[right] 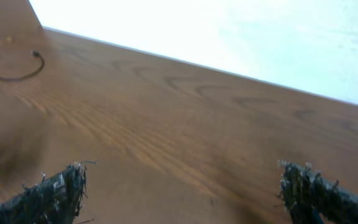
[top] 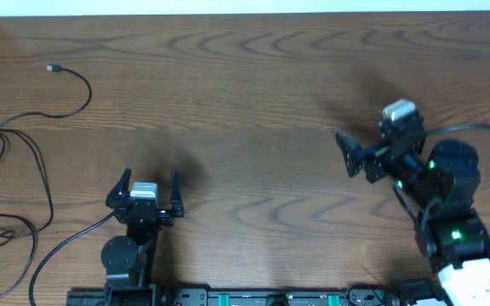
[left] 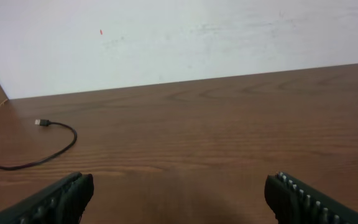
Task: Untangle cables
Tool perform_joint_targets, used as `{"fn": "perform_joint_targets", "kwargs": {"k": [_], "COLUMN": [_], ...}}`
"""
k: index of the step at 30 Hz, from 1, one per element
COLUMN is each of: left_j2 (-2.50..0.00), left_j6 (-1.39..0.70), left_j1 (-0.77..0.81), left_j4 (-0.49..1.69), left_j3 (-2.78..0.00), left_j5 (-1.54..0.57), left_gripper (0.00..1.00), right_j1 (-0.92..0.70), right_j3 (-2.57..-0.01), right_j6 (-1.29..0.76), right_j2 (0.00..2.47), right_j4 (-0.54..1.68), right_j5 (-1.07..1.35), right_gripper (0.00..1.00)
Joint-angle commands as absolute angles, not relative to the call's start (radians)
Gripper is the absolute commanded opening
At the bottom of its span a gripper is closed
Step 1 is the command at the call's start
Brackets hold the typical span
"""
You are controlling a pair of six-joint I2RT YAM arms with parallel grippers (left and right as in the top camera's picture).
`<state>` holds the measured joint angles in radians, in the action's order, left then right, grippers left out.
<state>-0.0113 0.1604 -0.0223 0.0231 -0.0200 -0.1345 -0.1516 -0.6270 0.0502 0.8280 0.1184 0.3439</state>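
The left tool (top: pixel 150 175) and the right tool (top: pixel 347 155) both gape wide, holding nothing, over the bare wooden counter (top: pixel 253 102). The black cables (top: pixel 88 93) lie in loose loops at the counter's far left, well apart from both tools.

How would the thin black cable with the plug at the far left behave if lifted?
Probably floppy: the black cable lies in loose curves, so it should drape. Likely light, being so thin. Its plug may dangle.
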Motion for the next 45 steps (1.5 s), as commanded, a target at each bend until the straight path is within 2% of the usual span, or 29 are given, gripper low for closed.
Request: {"fn": "perform_joint_targets", "kwargs": {"k": [1, 24, 35, 41, 45], "left_j2": [-0.007, -0.007, -0.007, -0.007, -0.007], "left_j6": [0.156, 0.156, 0.156, 0.156, 0.156], "left_j1": [-0.021, -0.021, -0.021, -0.021, -0.021], "left_j4": [0.060, 0.060, 0.060, 0.060, 0.060], "left_j3": [-0.004, -0.004, -0.004, -0.004, -0.004], "left_j5": [-0.146, -0.146, -0.146, -0.146, -0.146], "left_gripper": [0.92, 0.93, 0.92, 0.93, 0.92], "right_j1": [-0.149, -0.149, -0.149, -0.150, -0.150], "right_j3": [-0.524, -0.017, -0.005, -0.006, -0.005], "right_j6": [0.019, -0.059, -0.036, -0.018, -0.004], "right_j2": [0.762, 0.291, 0.108, 0.014, 0.005], "right_j4": [0.068, -0.270, -0.110, 0.057, 0.049], "right_j5": [0.350, 0.351, 0.343, 0.342, 0.339], "right_gripper": [0.99, 0.99, 0.99, 0.99, 0.99]}}
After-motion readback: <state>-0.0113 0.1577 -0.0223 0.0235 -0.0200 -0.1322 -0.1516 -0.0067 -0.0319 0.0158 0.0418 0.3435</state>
